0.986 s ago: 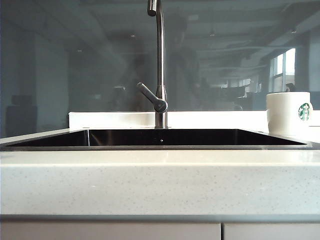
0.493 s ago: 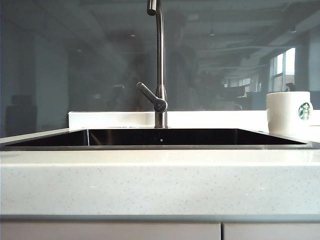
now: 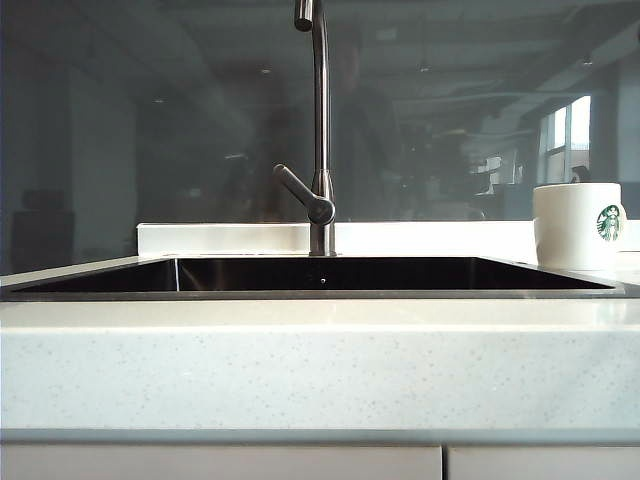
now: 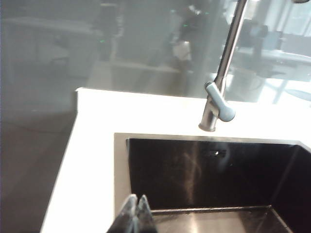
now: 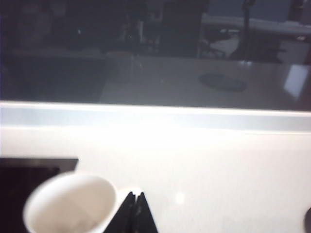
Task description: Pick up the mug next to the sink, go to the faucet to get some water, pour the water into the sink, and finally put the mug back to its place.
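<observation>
Exterior view sits low at counter height, facing straight across the sink [image 3: 320, 275] toward the faucet [image 3: 319, 130] and glass backsplash; mug [image 3: 578, 226] at far right. Left wrist view looks down from above the sink's corner, faucet [image 4: 221, 92] ahead, left gripper [image 4: 135, 218] tips pressed together in the foreground. Right wrist view is closer, angled down over the mug [image 5: 70, 204] and counter, right gripper [image 5: 134, 213] tips together beside it. Both wrist views share the sink and backsplash with the exterior.

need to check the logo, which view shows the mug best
The exterior view: the mug stands upright beside the sink, logo facing the camera. The right wrist view shows only its open top, blurred, by the shut right claw. The left wrist view misses it.
</observation>
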`<state>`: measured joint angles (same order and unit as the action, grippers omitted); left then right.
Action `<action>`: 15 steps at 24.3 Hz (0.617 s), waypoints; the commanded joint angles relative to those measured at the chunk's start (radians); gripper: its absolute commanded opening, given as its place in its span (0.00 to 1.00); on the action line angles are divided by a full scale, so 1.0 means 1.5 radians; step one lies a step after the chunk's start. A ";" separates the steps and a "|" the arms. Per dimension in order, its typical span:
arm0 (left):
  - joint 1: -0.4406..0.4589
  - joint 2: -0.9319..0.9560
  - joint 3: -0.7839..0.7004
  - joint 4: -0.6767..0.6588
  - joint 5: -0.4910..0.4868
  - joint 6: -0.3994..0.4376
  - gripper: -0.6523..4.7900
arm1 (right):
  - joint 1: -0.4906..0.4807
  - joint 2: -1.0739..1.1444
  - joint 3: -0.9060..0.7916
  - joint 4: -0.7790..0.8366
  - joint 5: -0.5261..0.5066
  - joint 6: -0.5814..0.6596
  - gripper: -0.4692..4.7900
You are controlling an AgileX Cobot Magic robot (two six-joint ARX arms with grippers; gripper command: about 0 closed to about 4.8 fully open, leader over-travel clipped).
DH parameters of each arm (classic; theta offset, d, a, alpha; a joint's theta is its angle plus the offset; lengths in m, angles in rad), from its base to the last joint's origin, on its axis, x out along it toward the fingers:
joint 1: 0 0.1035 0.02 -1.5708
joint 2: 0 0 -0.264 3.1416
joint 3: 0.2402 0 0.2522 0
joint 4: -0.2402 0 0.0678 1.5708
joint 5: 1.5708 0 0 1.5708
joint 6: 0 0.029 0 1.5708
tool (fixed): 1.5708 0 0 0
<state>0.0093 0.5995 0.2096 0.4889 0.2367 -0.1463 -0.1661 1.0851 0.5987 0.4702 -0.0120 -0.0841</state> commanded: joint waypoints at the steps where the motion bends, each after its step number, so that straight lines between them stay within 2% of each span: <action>1: 0.001 0.153 0.057 0.110 0.061 0.005 0.11 | -0.091 0.101 0.001 0.111 -0.168 -0.002 0.08; 3: 0.001 0.266 0.102 0.161 0.115 0.003 0.11 | -0.162 0.208 0.004 0.209 -0.271 -0.002 0.08; 5: -0.005 0.350 0.139 0.202 0.156 -0.006 0.11 | -0.182 0.304 0.032 0.250 -0.329 -0.002 0.09; 6: -0.009 0.370 0.149 0.212 0.167 -0.007 0.11 | -0.184 0.330 0.043 0.252 -0.345 -0.002 0.15; 7: -0.009 0.389 0.159 0.219 0.174 -0.008 0.11 | -0.185 0.360 0.059 0.252 -0.366 -0.002 0.25; 8: -0.012 0.422 0.183 0.224 0.185 -0.007 0.12 | -0.184 0.407 0.089 0.253 -0.398 -0.002 0.47; 9: -0.023 0.447 0.204 0.224 0.192 -0.007 0.12 | -0.175 0.440 0.114 0.253 -0.410 -0.002 0.53; 15: -0.027 0.489 0.241 0.224 0.188 -0.004 0.12 | -0.138 0.542 0.213 0.251 -0.410 -0.036 0.53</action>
<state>-0.0322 1.3357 0.5671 0.8120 0.5201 -0.1543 -0.3801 1.8900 0.8978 0.8322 -0.6186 -0.1295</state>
